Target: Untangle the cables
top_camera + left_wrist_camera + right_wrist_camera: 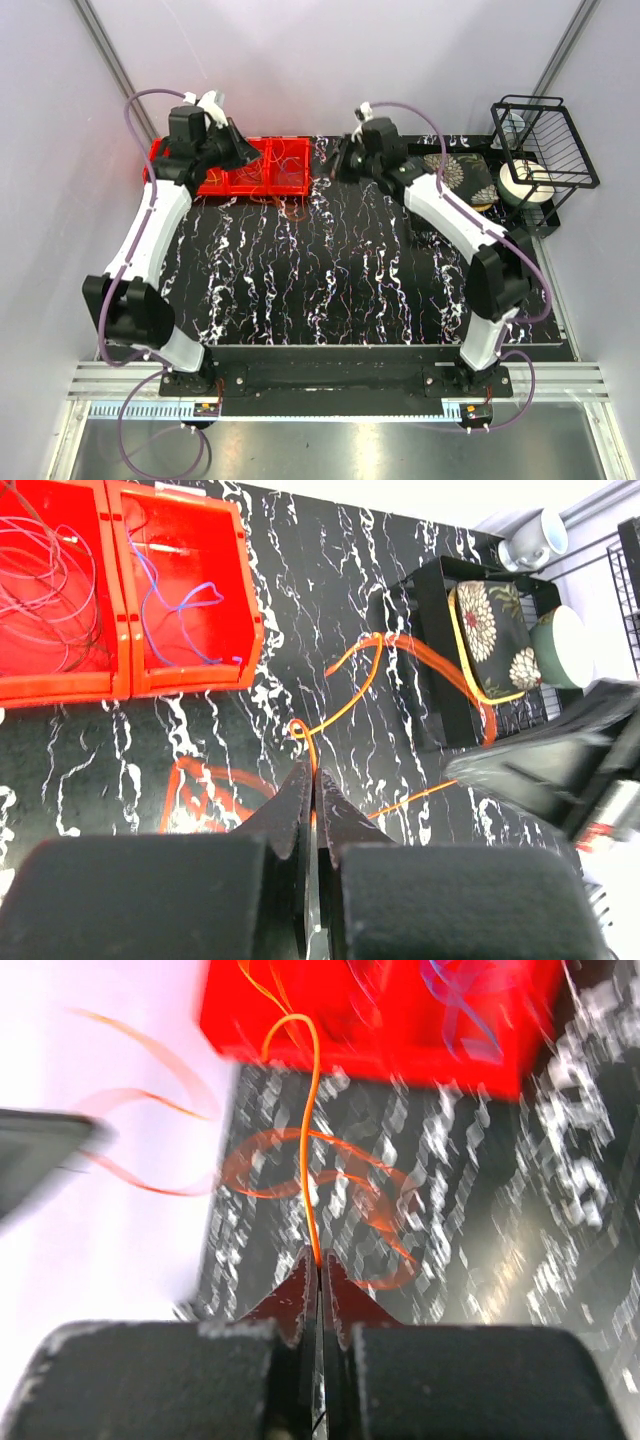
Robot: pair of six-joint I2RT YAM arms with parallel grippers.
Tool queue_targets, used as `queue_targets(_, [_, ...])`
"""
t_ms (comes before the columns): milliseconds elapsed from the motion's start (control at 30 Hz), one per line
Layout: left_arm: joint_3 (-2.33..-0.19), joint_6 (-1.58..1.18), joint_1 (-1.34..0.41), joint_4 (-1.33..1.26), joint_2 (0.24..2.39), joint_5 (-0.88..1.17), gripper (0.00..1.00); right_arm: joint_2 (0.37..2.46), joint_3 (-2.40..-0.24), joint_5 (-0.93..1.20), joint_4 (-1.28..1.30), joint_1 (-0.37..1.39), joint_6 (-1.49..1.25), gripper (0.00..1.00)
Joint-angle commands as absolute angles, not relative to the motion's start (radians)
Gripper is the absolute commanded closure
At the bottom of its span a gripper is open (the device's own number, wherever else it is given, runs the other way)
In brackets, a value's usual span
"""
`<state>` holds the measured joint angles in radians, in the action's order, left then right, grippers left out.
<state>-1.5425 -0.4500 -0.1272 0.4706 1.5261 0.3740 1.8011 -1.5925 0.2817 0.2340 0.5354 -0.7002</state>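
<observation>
Orange cable held at two points

My left gripper was clamped shut on the orange cable, and my right gripper was pinched on the same cable. It ran in loops over the black marbled table, near the red bin containing a blue cable.

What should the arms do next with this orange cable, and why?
Probably ease the two arms gently apart. The left gripper and the right gripper are each shut on an orange cable, and orange loops hang crossed above the table, so a slow pull may open them.
</observation>
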Motion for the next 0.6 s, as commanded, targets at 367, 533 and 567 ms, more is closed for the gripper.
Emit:
queue_targets(367, [-1.695, -0.514, -0.127, 0.141, 1.749, 0.494, 1.00, 2.239, -2.322, 0.331, 0.347, 0.522, -0.641, 1.00])
queue_targets(533, [-1.788, -0.551, -0.127, 0.084, 1.877, 0.566, 1.00, 2.440, -2.577, 0.371, 0.403, 0.512, -0.655, 1.00])
queue_targets(567, [-1.805, -0.555, -0.126, 0.084, 1.909, 0.572, 1.00, 2.462, -2.627, 0.374, 0.406, 0.508, -0.661, 1.00])
